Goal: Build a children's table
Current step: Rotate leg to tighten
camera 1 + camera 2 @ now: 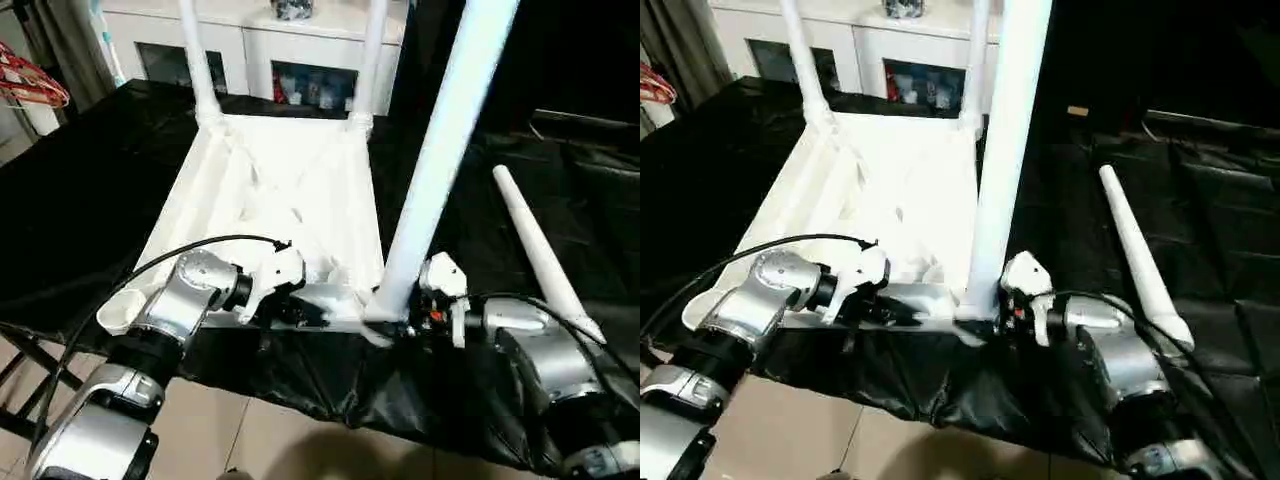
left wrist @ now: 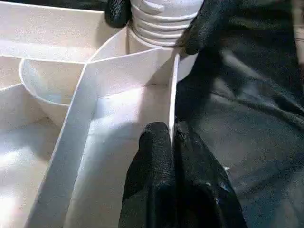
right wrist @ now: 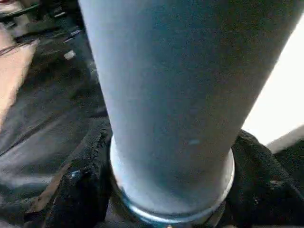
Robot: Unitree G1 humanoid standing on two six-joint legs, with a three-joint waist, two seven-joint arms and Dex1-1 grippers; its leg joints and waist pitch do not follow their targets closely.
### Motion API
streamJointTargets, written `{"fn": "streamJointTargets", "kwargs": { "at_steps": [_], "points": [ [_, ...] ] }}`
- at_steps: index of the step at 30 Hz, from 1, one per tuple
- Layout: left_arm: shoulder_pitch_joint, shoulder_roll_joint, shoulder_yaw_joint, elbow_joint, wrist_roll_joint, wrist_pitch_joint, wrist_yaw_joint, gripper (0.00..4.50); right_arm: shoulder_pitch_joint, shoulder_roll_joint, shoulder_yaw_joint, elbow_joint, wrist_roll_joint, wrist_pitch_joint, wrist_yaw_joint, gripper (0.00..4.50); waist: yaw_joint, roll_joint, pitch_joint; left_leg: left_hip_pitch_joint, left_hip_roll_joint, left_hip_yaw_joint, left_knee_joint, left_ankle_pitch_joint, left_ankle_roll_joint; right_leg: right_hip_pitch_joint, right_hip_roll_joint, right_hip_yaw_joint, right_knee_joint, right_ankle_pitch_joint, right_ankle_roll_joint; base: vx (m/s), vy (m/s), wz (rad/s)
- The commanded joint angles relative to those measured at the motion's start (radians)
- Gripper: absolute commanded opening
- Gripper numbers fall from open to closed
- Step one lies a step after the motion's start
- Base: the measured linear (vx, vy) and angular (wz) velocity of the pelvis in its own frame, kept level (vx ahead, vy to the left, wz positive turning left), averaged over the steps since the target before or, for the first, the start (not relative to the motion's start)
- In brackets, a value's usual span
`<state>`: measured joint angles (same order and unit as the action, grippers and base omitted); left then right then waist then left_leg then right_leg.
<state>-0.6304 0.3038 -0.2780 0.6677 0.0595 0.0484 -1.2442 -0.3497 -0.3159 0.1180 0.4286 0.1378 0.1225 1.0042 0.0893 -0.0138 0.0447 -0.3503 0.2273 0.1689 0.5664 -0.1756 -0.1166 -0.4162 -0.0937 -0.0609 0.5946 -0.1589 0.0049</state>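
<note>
**A:** Black fingers first. What is each gripper doing?

**B:** The left gripper (image 2: 172, 137) is clenched on the thin near wall of the tabletop (image 1: 290, 190), one finger on either side of the rim. The right gripper (image 3: 166, 190) has its fingers on either side of the base of the third leg (image 1: 440, 150), low down by the threaded collar. I'd call it grasping that leg, though whether it is squeezing hard I cannot tell.

**B:** The third leg rises from the near right corner socket (image 2: 159, 33), at about five o'clock on the top, and leans a little toward one o'clock.

**A:** And the tabletop itself?

**B:** It lies upside down, ribs up, on the black cloth (image 1: 90, 190) at the middle of the bench. Two legs already stand at the far corners, the far left leg (image 1: 197, 60) at eleven o'clock and the far right leg (image 1: 372, 60) at one.

**A:** So how far along?

**B:** I'd judge a bit past halfway. Two legs are in, the third is entering its socket and probably still needs turning home. The near left socket (image 1: 118, 310), at seven o'clock, is bare. The fourth leg (image 1: 540, 250) lies loose on the cloth at three o'clock, well apart from the top.

**A:** Anything behind?

**B:** A white cabinet (image 1: 260, 40) with glass doors at twelve o'clock.
</note>
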Motion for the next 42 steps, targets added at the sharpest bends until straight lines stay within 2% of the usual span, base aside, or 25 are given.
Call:
{"fn": "streamJointTargets", "kwargs": {
  "at_steps": [1,2,4,5,6,9,10,13,15,16,20,21,23,24,25,26,27,30,32,33,37,42],
  "points": [
    [-0.04,-0.081,0.014,-0.006,-0.017,0.017,0.11,0.0,-0.006,0.08,0.051,0.037,-0.007,0.029,-0.07,2.74,-0.004,-0.007,-0.053,-0.002,-0.01,0.015,-0.066,-0.289,0.026,0.049,-0.032,0.026,-0.085,-0.418,-0.157,0.0,0.0,0.0],
    [-0.05,-0.104,0.02,0.005,-0.012,0.034,0.154,0.0,-0.013,0.109,0.039,0.062,-0.019,0.029,-0.137,2.74,-0.007,-0.009,-0.053,-0.004,-0.01,0.011,-0.068,-0.301,0.023,0.052,-0.033,0.024,-0.089,-0.456,-0.137,0.0,0.0,0.0],
    [-0.075,-0.161,0.022,0.029,0.013,0.062,0.27,0.0,-0.047,0.182,0.002,0.139,-0.043,0.032,-0.322,2.74,-0.016,-0.01,-0.05,-0.001,-0.013,0.01,-0.068,-0.322,0.007,0.042,-0.032,0.021,-0.096,-0.513,-0.114,0.0,0.0,0.0],
    [-0.081,-0.176,0.022,0.035,0.02,0.069,0.299,0.0,-0.057,0.201,-0.008,0.16,-0.048,0.033,-0.369,2.74,-0.021,-0.012,-0.052,-0.001,-0.016,0.009,-0.067,-0.327,0.002,0.044,-0.032,0.018,-0.098,-0.536,-0.105,0.0,0.0,0.0],
    [-0.09,-0.198,0.024,0.046,0.028,0.078,0.345,0.0,-0.075,0.227,-0.022,0.19,-0.051,0.035,-0.433,2.74,-0.024,-0.01,-0.054,-0.003,-0.017,0.006,-0.067,-0.324,0.002,0.046,-0.033,0.016,-0.102,-0.555,-0.092,0.0,0.0,0.0],
    [-0.107,-0.245,0.021,0.068,0.045,0.088,0.435,0.0,-0.122,0.287,-0.062,0.262,-0.062,0.037,-0.589,2.74,-0.035,-0.012,-0.053,0.002,-0.021,0.008,-0.063,-0.344,0.015,0.037,-0.028,0.013,-0.112,-0.575,-0.083,0.0,0.0,0.0],
    [-0.111,-0.256,0.019,0.073,0.05,0.089,0.454,0.0,-0.133,0.299,-0.065,0.278,-0.066,0.03,-0.614,2.74,-0.035,-0.008,-0.053,0.0,-0.022,0.007,-0.064,-0.345,0.019,0.038,-0.029,0.012,-0.112,-0.568,-0.083,0.0,0.0,0.0],
    [-0.117,-0.283,0.011,0.083,0.067,0.083,0.488,0.0,-0.162,0.332,-0.057,0.319,-0.097,-0.01,-0.672,2.74,-0.037,-0.007,-0.056,-0.004,-0.018,0.006,-0.067,-0.336,0.022,0.04,-0.026,0.014,-0.105,-0.506,-0.097,0.0,0.0,0.0],
    [-0.116,-0.296,0.001,0.083,0.082,0.074,0.493,0.0,-0.184,0.354,-0.045,0.349,-0.131,-0.067,-0.69,2.74,-0.037,-0.008,-0.057,-0.006,-0.018,0.008,-0.067,-0.332,0.026,0.043,-0.026,0.016,-0.101,-0.47,-0.111,0.0,0.0,0.0],
    [-0.111,-0.295,-0.003,0.077,0.084,0.067,0.48,0.0,-0.19,0.359,-0.046,0.353,-0.129,-0.083,-0.674,3.29,-0.037,-0.009,-0.058,-0.007,-0.017,0.008,-0.067,-0.33,0.03,0.043,-0.027,0.017,-0.098,-0.45,-0.12,0.0,0.0,0.0],
    [-0.085,-0.264,-0.016,0.037,0.061,0.048,0.397,0.0,-0.19,0.343,-0.063,0.338,-0.085,-0.09,-0.582,3.52,-0.036,-0.008,-0.06,-0.009,-0.016,0.011,-0.067,-0.31,0.044,0.049,-0.027,0.021,-0.091,-0.384,-0.148,0.0,0.0,0.0],
    [-0.08,-0.257,-0.018,0.03,0.055,0.044,0.379,0.0,-0.19,0.333,-0.058,0.338,-0.088,-0.095,-0.571,3.88,-0.039,-0.007,-0.06,-0.013,-0.015,0.01,-0.068,-0.294,0.047,0.052,-0.026,0.021,-0.086,-0.356,-0.158,0.0,0.0,0.0],
    [-0.062,-0.23,-0.024,0.007,0.038,0.033,0.32,0.0,-0.19,0.293,-0.039,0.339,-0.112,-0.122,-0.543,3.93,-0.039,-0.007,-0.061,-0.011,-0.015,0.012,-0.066,-0.295,0.048,0.051,-0.027,0.022,-0.085,-0.346,-0.166,0.0,0.0,0.0],
    [-0.056,-0.221,-0.026,-0.002,0.033,0.029,0.3,0.0,-0.191,0.279,-0.035,0.343,-0.12,-0.135,-0.534,4.0,-0.04,-0.008,-0.062,-0.014,-0.014,0.011,-0.065,-0.284,0.051,0.055,-0.028,0.022,-0.082,-0.325,-0.177,0.0,0.0,0.0],
    [-0.051,-0.215,-0.027,-0.008,0.03,0.026,0.285,0.0,-0.191,0.268,-0.032,0.346,-0.125,-0.145,-0.527,4.0,-0.039,-0.005,-0.061,-0.009,-0.012,0.013,-0.064,-0.286,0.055,0.05,-0.028,0.023,-0.083,-0.321,-0.187,0.0,0.0,0.0],
    [-0.036,-0.189,-0.032,-0.03,0.017,0.019,0.232,0.0,-0.192,0.233,-0.032,0.353,-0.119,-0.171,-0.459,4.0,-0.038,-0.006,-0.062,-0.007,-0.011,0.015,-0.063,-0.282,0.059,0.051,-0.028,0.024,-0.08,-0.305,-0.198,0.0,0.0,0.0],
    [-0.031,-0.18,-0.032,-0.037,0.012,0.015,0.213,0.0,-0.192,0.219,-0.033,0.356,-0.115,-0.182,-0.429,4.0,-0.038,-0.005,-0.064,-0.011,-0.01,0.015,-0.061,-0.274,0.066,0.055,-0.029,0.025,-0.075,-0.278,-0.21,0.0,0.0,0.0],
    [-0.023,-0.153,-0.027,-0.046,-0.003,0.007,0.162,0.0,-0.178,0.166,-0.013,0.325,-0.099,-0.195,-0.297,4.0,-0.037,-0.003,-0.064,-0.012,-0.01,0.015,-0.06,-0.244,0.075,0.059,-0.027,0.025,-0.07,-0.234,-0.224,0.0,0.0,0.0],
    [-0.023,-0.144,-0.024,-0.045,-0.006,0.004,0.145,0.0,-0.17,0.148,-0.006,0.307,-0.091,-0.191,-0.244,4.0,-0.037,-0.003,-0.063,-0.012,-0.01,0.016,-0.059,-0.233,0.083,0.06,-0.025,0.025,-0.067,-0.203,-0.235,0.0,0.0,0.0],
    [-0.022,-0.126,-0.021,-0.045,-0.008,-0.001,0.12,0.0,-0.154,0.119,0.011,0.272,-0.078,-0.184,-0.155,4.0,-0.036,-0.005,-0.065,-0.012,-0.01,0.017,-0.058,-0.229,0.09,0.062,-0.025,0.026,-0.065,-0.191,-0.24,0.0,0.0,0.0],
    [-0.018,-0.096,-0.016,-0.054,-0.022,-0.004,0.058,0.0,-0.125,0.077,0.042,0.204,-0.044,-0.159,-0.006,4.0,-0.025,-0.004,-0.065,-0.009,-0.007,0.018,-0.056,-0.208,0.112,0.063,-0.026,0.027,-0.058,-0.141,-0.263,0.0,0.0,0.0],
    [-0.01,-0.043,-0.023,-0.065,-0.037,0.003,-0.033,0.0,-0.075,0.017,0.095,0.089,0.001,-0.104,0.164,4.0,-0.009,-0.002,-0.061,-0.006,-0.002,0.02,-0.058,-0.235,0.097,0.06,-0.026,0.026,-0.063,-0.205,-0.247,0.0,0.0,0.0]
  ]
}}
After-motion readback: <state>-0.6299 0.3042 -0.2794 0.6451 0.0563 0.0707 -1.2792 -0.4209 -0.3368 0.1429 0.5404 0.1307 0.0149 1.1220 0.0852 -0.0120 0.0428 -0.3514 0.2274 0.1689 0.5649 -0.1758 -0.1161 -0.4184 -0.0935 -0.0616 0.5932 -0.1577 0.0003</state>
